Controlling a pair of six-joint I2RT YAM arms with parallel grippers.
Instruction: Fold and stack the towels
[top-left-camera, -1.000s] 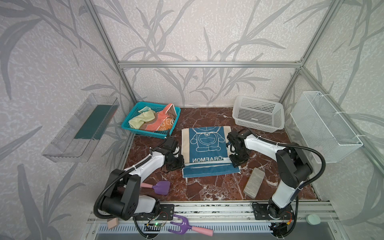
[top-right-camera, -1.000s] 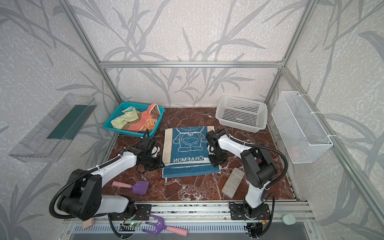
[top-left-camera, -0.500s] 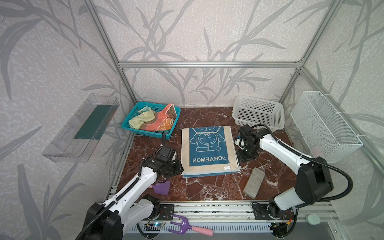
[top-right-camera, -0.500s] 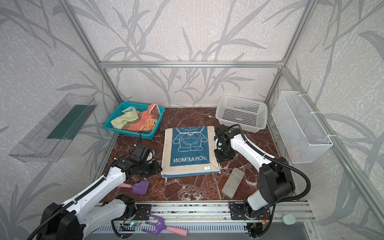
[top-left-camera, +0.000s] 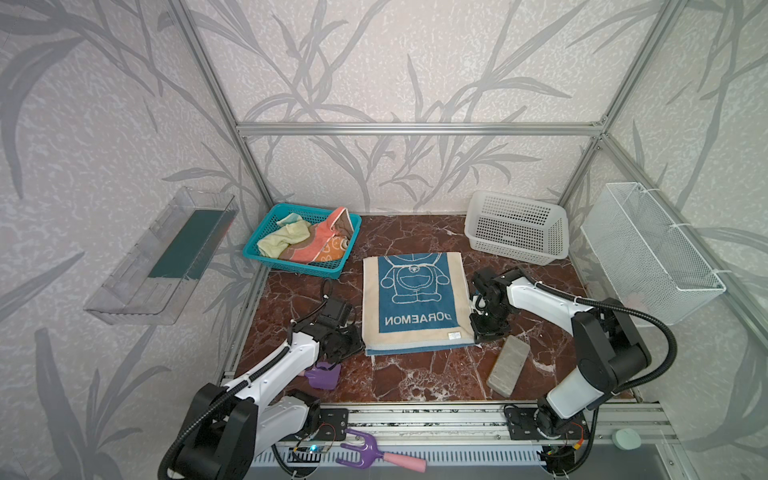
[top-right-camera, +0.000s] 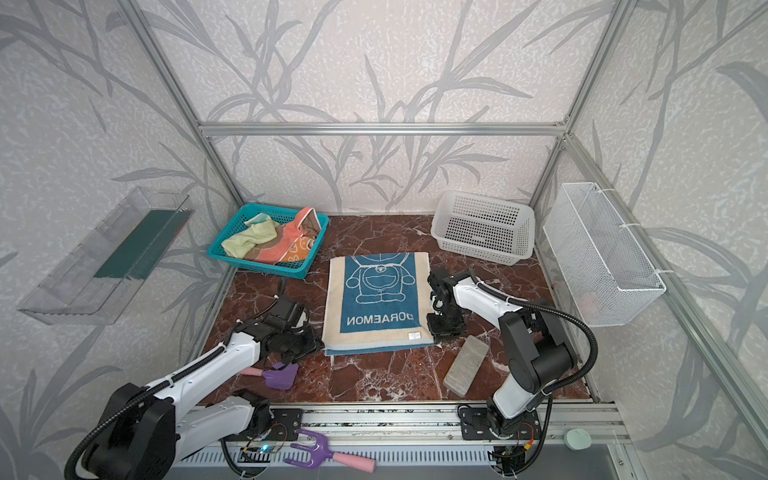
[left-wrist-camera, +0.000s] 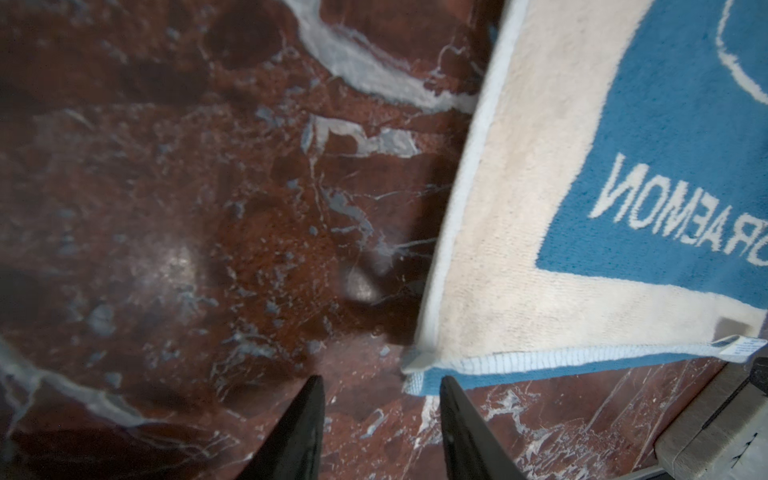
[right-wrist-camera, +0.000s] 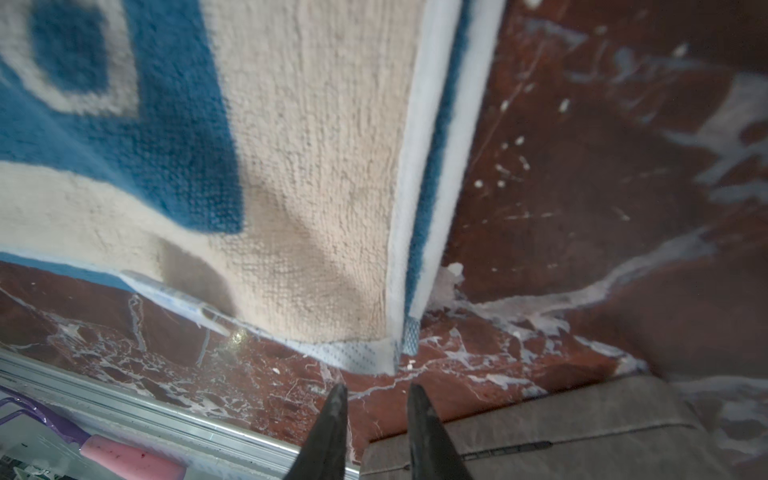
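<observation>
This is looking like a robot lab cell: aluminium framing (top-left-camera: 417, 129) enclosing leaf-printed panels (top-left-camera: 457, 54), robot arms (top-left-camera: 540, 300) standing at a marble-look table (top-left-camera: 415, 376).

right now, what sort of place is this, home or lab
Most likely a robot test cell, not a home: a silver aluminium frame with leaf-print wall panels boxes in a red marble-look tabletop, and a white-and-black left arm and right arm are mounted on a metal rail at its front.

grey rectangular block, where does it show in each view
In a top view: grey rectangular block on the marble tabletop, front right of the blue-and-cream cartoon-cat terry towel.
In a top view: block, same spot.
Left wrist: block cut off, past the towel's tag.
Right wrist: block beside the right pincer.
Shared landmark: the towel's white tag.
</observation>
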